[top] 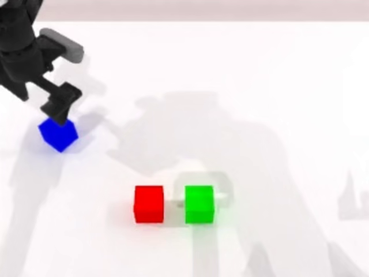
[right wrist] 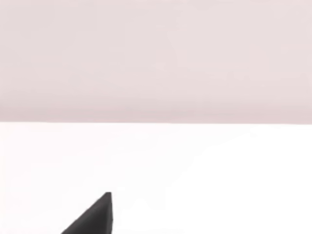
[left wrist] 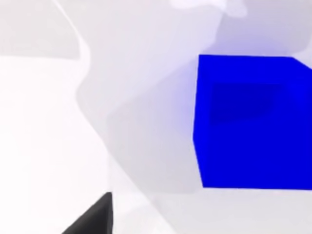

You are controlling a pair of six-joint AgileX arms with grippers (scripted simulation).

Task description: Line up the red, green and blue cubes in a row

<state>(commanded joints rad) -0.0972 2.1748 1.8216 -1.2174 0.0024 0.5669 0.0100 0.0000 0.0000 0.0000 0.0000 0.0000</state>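
The blue cube point(top: 59, 134) sits turned cornerwise at the table's left, apart from the other two. My left gripper point(top: 57, 111) hangs open just above its far edge, not touching it. In the left wrist view the blue cube point(left wrist: 253, 122) fills the space ahead, and only one dark fingertip point(left wrist: 95, 219) shows. The red cube point(top: 149, 203) and the green cube point(top: 199, 203) stand side by side at the front middle with a small gap between them. My right arm is outside the top view; its wrist view shows one dark fingertip point(right wrist: 95, 219) over bare table.
The white table point(top: 277, 86) carries grey arm shadows across its middle and right. The left arm's dark body point(top: 23, 52) fills the far left corner. A pale wall point(right wrist: 156, 58) rises beyond the table's far edge.
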